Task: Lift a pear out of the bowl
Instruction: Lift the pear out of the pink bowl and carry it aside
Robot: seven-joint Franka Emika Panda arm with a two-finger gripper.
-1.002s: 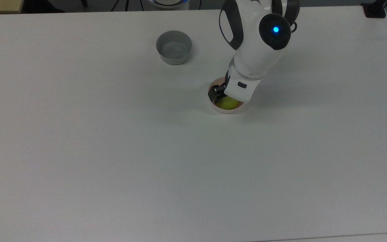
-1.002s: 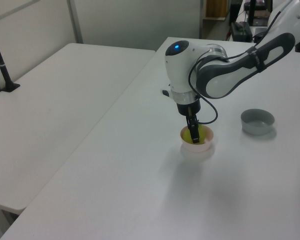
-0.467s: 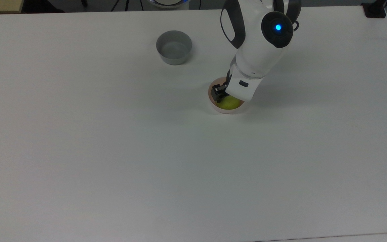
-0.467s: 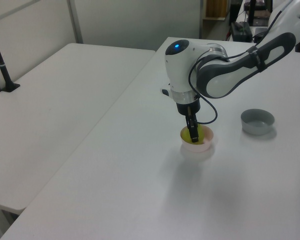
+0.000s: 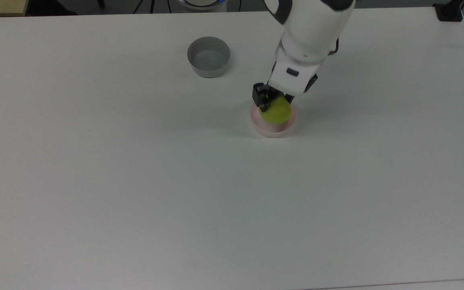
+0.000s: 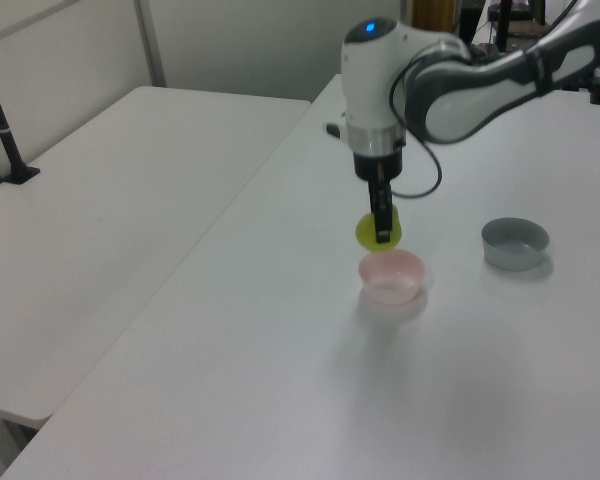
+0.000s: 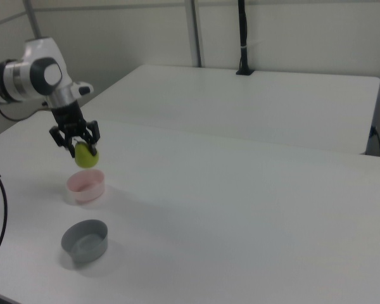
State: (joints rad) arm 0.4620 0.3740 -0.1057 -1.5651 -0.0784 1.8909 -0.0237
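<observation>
Pear [image 5: 277, 112] sits clamped between the fingers of my pincer [image 6: 382, 228], lifted clear of the bowl [image 6: 391, 275] and hanging in the air just above it. In the left view the fruit's underside seems to touch the far side of the pink rim, and in the right view the yellow-green fruit [image 7: 86, 156] is gripped near its top by my two dark fingers, with the bowl [image 7: 85, 185] standing below it on the worktop [image 7: 240, 209]. From the top view my pincer [image 5: 270, 100] points straight down, the pear covers most of the bowl's opening, and only the pink rim [image 5: 272, 131] peeks out on the side nearer the camera. My white arm [image 5: 308, 32] reaches in from the far edge of the worktop. A grey bowl [image 5: 208, 56] stands well apart from the pink one, toward the top view's left and farther back; in the left view it [image 6: 515, 243] lies to the right of the pink bowl, upright with its mouth open upward.
</observation>
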